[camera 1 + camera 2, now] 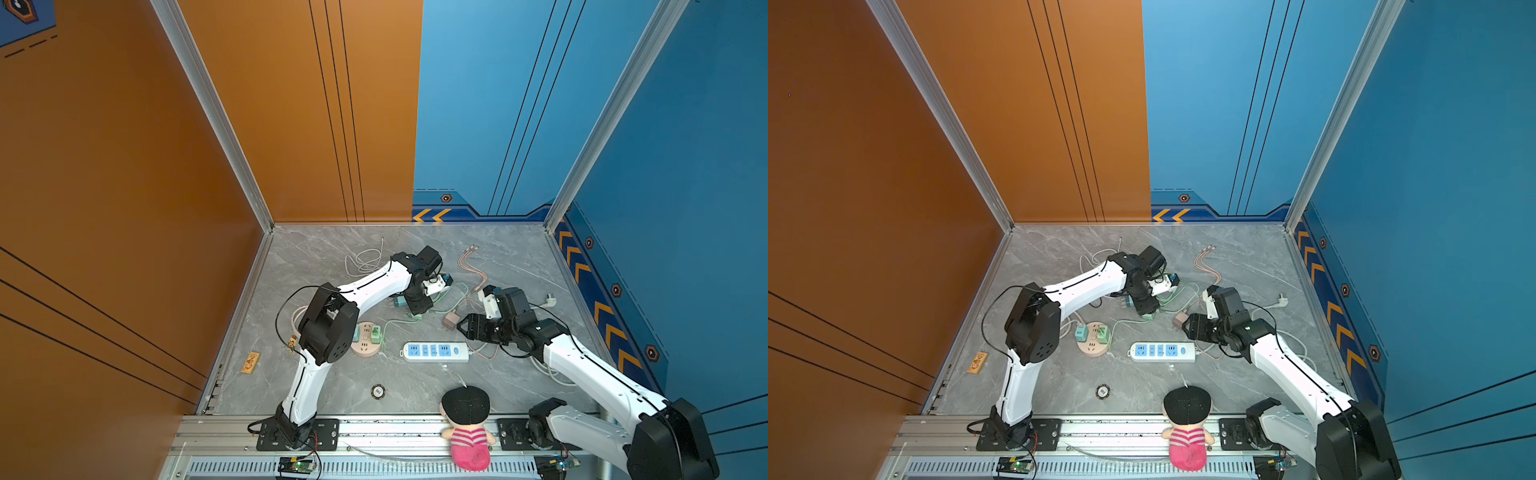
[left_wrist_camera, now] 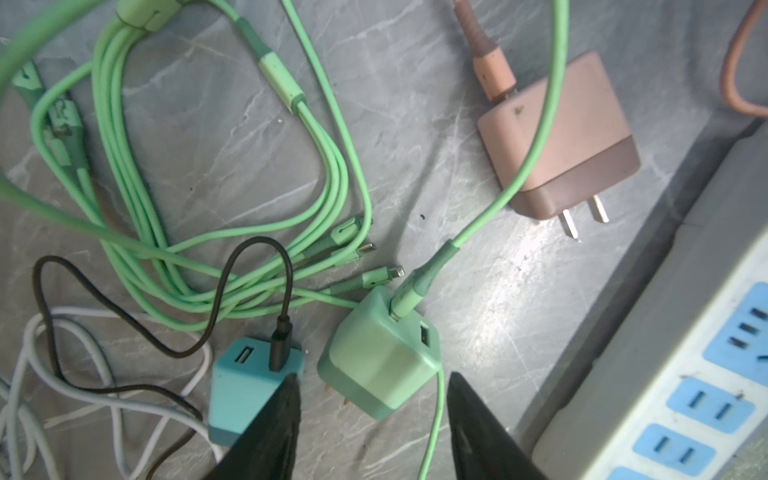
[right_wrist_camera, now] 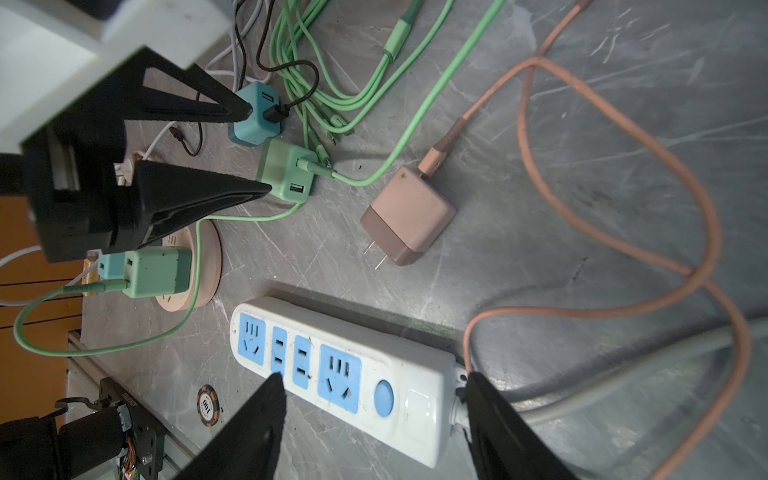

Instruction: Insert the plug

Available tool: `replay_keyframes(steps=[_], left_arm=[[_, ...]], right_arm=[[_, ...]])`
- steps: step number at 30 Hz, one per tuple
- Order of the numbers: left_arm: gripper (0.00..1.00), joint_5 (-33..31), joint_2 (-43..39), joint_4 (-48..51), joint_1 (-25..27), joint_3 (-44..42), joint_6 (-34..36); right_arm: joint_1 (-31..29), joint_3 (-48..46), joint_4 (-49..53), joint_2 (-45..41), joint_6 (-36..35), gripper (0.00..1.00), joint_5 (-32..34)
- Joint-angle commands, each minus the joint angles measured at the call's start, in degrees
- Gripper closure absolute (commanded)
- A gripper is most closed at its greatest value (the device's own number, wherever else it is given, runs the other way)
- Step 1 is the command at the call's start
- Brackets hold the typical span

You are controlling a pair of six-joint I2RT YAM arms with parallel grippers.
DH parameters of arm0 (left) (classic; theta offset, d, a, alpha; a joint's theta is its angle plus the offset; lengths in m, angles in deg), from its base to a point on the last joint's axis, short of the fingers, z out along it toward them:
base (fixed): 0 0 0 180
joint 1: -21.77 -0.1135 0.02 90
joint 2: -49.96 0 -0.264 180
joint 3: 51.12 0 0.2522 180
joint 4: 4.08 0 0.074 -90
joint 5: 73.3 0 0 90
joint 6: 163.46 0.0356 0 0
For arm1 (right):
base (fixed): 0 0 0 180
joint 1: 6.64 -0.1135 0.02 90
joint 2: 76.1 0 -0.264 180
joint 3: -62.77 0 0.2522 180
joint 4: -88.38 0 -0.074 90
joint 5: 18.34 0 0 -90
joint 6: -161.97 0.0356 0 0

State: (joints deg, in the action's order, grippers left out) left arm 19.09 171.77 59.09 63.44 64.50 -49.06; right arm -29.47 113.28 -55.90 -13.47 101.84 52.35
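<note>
The left claw is spread wide, with one finger on each side of the little green plug, not squeezing it. The plug lies on the table with a bendy green cord stuck in it. It looks light, hard and smooth, so pinch its flat sides. The right claw is spread too, over the white power strip.
</note>
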Motion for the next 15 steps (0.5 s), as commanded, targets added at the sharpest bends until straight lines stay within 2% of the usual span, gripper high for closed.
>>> replay_keyframes(steps=[1,15], left_arm=[[0.41,2.70,-1.23,0.95,-0.52,-2.54,0.46],[0.37,1.27,3.29,1.00,-0.10,-1.96,3.24]], right_arm=[[-0.63,1.51,-0.60,0.22,0.61,0.30,0.19],[-1.63,0.95,-0.96,0.21,1.42,0.30,1.29]])
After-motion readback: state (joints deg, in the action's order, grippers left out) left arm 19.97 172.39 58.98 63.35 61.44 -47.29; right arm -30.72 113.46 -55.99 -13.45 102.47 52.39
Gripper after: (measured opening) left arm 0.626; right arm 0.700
